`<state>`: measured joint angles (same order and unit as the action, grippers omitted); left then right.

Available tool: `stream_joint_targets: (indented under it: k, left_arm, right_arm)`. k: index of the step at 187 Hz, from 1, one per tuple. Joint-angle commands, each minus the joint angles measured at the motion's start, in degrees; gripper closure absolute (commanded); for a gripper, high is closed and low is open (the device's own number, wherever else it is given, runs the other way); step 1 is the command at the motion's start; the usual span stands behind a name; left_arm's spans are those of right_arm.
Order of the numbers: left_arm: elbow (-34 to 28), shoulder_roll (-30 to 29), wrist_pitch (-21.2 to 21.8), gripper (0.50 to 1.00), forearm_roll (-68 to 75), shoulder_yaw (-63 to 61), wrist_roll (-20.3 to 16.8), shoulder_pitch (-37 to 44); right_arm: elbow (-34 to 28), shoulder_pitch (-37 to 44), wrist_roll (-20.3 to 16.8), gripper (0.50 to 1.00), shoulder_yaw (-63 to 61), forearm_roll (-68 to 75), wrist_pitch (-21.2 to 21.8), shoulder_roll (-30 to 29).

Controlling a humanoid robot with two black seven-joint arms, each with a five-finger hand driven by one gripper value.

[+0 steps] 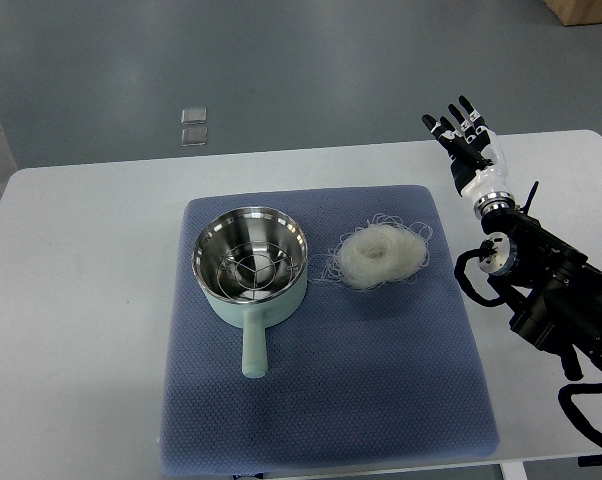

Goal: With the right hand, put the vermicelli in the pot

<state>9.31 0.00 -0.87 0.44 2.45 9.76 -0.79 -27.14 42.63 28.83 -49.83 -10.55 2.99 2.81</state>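
Observation:
A nest of pale, translucent vermicelli (381,254) lies on the blue-grey mat (331,400), just right of the pot. The pot (249,258) is pale green outside with a shiny steel inside and a wire rack in it; its handle (253,350) points toward me. My right hand (464,135) is raised at the far right of the table, beyond the mat's corner, fingers spread, holding nothing, well apart from the vermicelli. The left arm does not show.
The mat lies on a white table (81,330). My right arm's black links and cables (551,295) run along the table's right edge. Two small clear squares (193,126) lie on the grey floor beyond the table.

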Motion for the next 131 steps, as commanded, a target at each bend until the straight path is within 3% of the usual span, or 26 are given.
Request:
stream_joint_targets:
  k: [1, 131]
  left_arm:
    - [-0.1, 0.0, 0.0, 0.5, 0.0, 0.0, 0.1, 0.0]
    - [0.0, 0.0, 0.1, 0.5, 0.0, 0.0, 0.1, 0.0]
  right_arm:
    - [0.0, 0.0, 0.0, 0.57, 0.0, 0.0, 0.0, 0.0]
    - [0.1, 0.1, 0.0, 0.57, 0.0, 0.0, 0.0, 0.0]
